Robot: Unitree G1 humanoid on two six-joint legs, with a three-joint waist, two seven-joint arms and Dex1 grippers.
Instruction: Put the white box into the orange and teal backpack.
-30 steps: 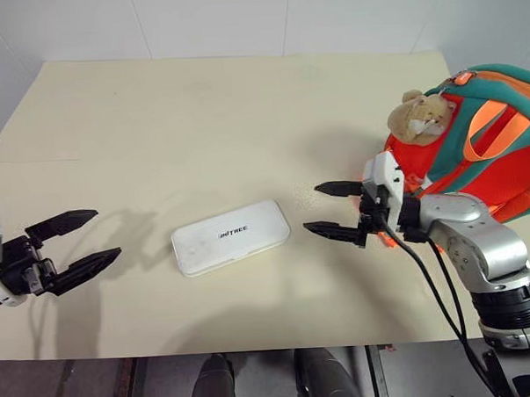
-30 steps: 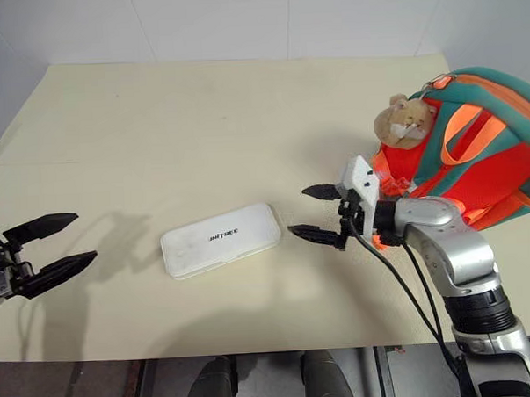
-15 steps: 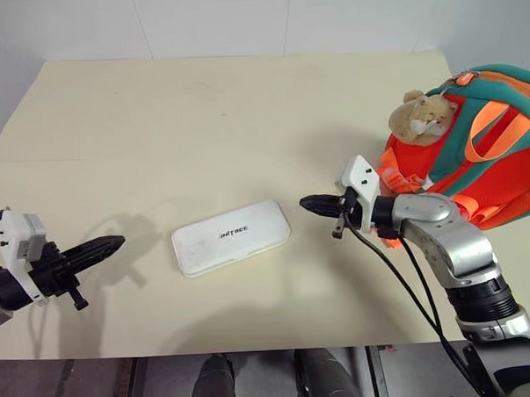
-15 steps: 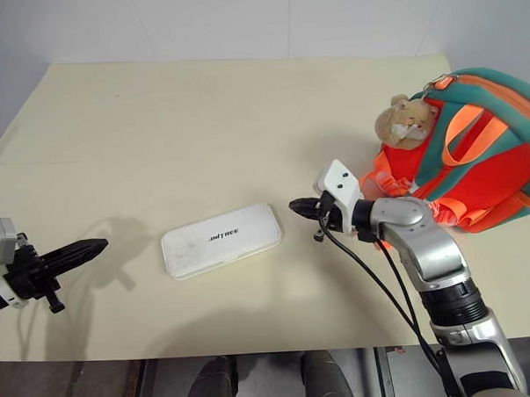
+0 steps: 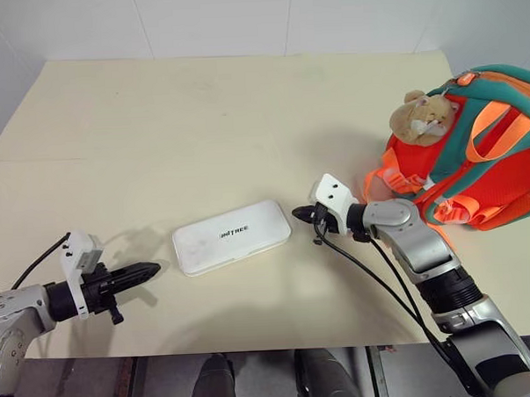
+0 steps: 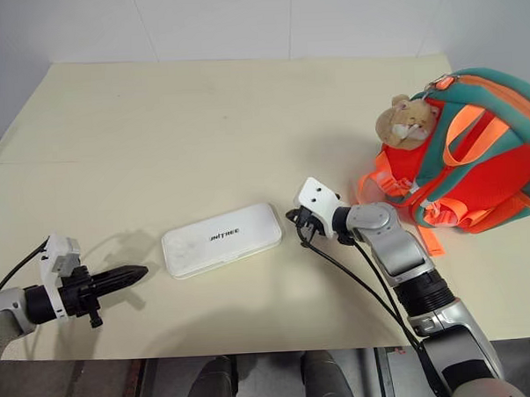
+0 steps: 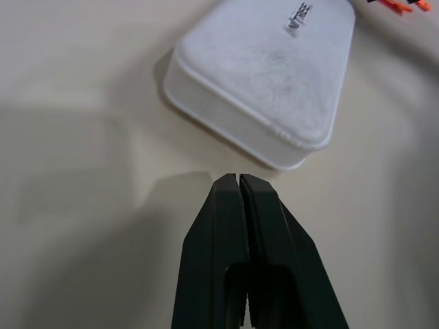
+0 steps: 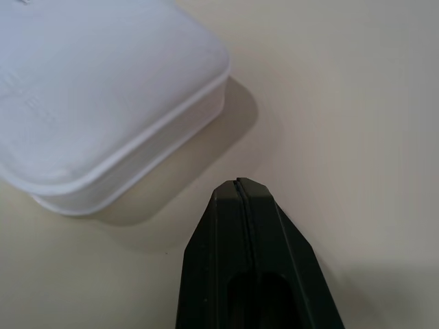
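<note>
The white box (image 5: pixel 231 236) lies flat on the cream table (image 5: pixel 200 122), its dark lettering facing up. Just off its left end my left gripper (image 5: pixel 154 270) is shut and empty, low over the table, its tip pointing at the box (image 7: pixel 264 75). Off the box's right end my right gripper (image 5: pixel 297 214) is likewise shut and empty, its tip a short gap from the box's corner (image 8: pixel 103 116). The orange and teal backpack (image 5: pixel 474 154) stands at the table's right edge with a tan plush bear (image 5: pixel 418 114) on it.
Orange straps (image 5: pixel 396 180) trail from the backpack onto the table behind my right forearm. Black cables (image 5: pixel 383 281) hang from my right wrist. The table's front edge runs close below both arms.
Both grippers went from wide open to shut. Both hands sank toward the table and closed in on the box, the left from the left end, the right from the right end.
</note>
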